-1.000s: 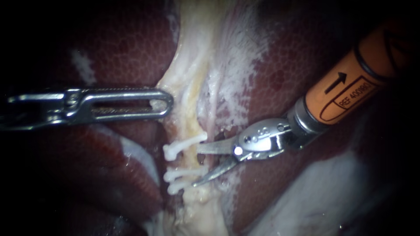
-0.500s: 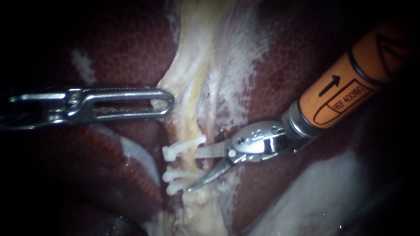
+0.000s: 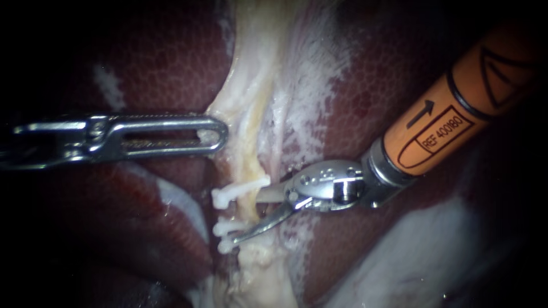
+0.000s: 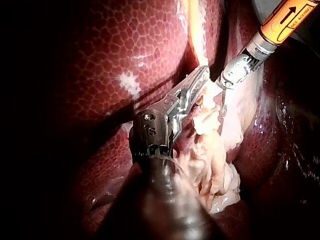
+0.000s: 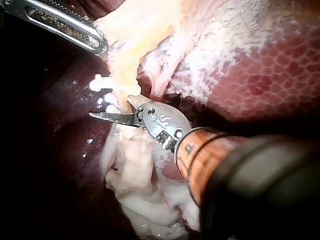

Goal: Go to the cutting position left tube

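Two gaping blades of my right instrument (image 3: 246, 219) bracket the upright left tube (image 3: 245, 171) crosswise, between its clips (image 3: 237, 191).

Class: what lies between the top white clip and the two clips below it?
In the endoscope view, a short stretch of pale tube, the right instrument's open blades either side of it.

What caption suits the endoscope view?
Right instrument, blades open, reaches the tube between white clips; left instrument rests against pale tissue.
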